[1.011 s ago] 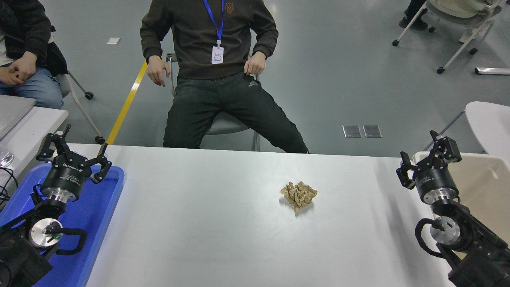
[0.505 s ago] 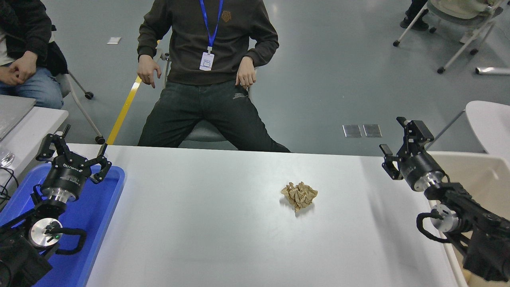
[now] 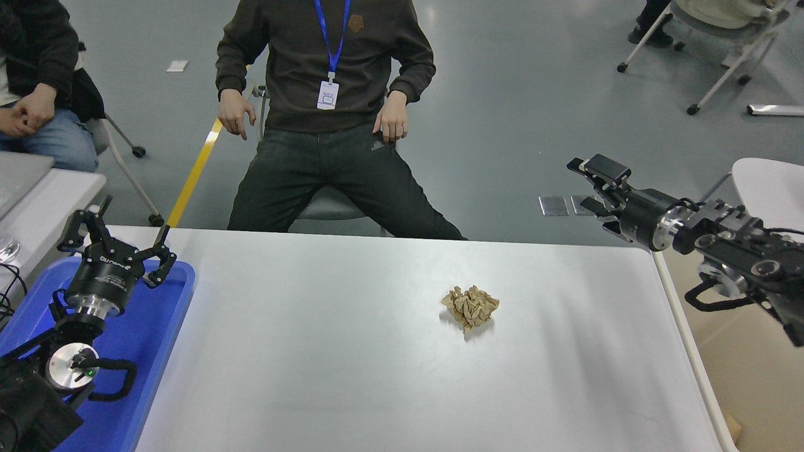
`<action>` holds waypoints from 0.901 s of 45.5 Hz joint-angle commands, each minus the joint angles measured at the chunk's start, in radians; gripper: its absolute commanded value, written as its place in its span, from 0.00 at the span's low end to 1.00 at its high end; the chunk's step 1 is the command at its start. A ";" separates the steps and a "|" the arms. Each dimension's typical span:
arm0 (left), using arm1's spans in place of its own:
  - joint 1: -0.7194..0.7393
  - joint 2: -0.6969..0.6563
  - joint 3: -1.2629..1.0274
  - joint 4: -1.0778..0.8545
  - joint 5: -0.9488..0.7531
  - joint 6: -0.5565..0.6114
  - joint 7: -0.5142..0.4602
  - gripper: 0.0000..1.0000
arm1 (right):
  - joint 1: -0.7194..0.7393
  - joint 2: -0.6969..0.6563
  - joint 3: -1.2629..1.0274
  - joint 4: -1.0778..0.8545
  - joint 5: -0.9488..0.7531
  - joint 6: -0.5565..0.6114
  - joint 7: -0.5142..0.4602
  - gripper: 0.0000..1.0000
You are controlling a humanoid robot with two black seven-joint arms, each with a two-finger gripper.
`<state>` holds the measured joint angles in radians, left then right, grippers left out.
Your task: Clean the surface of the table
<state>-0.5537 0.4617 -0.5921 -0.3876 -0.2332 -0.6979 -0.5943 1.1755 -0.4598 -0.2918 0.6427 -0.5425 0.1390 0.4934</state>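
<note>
Right gripper (image 3: pixel 587 186) open, empty, raised past table surface (image 3: pixel 326 351) far-right corner; crumpled brown paper (image 3: pixel 470 306) lies down-left, nearer it than parked, open left gripper (image 3: pixel 116 235).

Grey glossy floor (image 3: pixel 502 94) (yellow stripe (image 3: pixel 196 169) at left), wheeled chairs (image 3: pixel 716 37) beyond.
</note>
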 commanded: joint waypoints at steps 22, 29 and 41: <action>0.000 0.000 0.000 -0.001 0.000 0.000 0.001 1.00 | 0.121 0.460 -0.566 -0.244 -0.444 0.008 -0.001 0.98; 0.000 0.000 0.000 -0.001 0.000 0.000 0.001 1.00 | 0.092 0.460 -0.570 -0.244 -0.453 0.010 -0.001 0.98; 0.000 0.000 0.000 -0.001 0.000 0.000 0.001 1.00 | 0.062 0.460 -0.612 -0.244 -0.453 0.008 -0.001 0.98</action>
<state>-0.5538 0.4617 -0.5921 -0.3876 -0.2331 -0.6979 -0.5937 1.2661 -0.0198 -0.8548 0.4100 -0.9860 0.1485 0.4924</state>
